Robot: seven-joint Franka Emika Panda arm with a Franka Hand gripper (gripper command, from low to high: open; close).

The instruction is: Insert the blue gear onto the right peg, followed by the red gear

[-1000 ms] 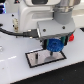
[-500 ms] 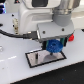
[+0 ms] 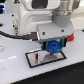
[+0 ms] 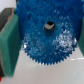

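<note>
The arm is a bulky white shell with rounded, glossy housings and grey shading at its joints. A black cable loops out from its side at the exterior view's left. Below the white wrist sits a light grey, boxy block. The end effector (image 3: pixel 53 47) carries green fingers (image 4: pixel 10 42), thick, flat-faced and matte in the wrist view, with a darker block behind one.

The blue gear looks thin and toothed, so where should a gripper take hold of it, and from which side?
By its toothed rim, at two opposite edges, coming from above. The blue gear is a flat disc whose centre hole must stay free for the peg. The gripper holds it just so, its green pads against the rim, over the grey plate.
</note>
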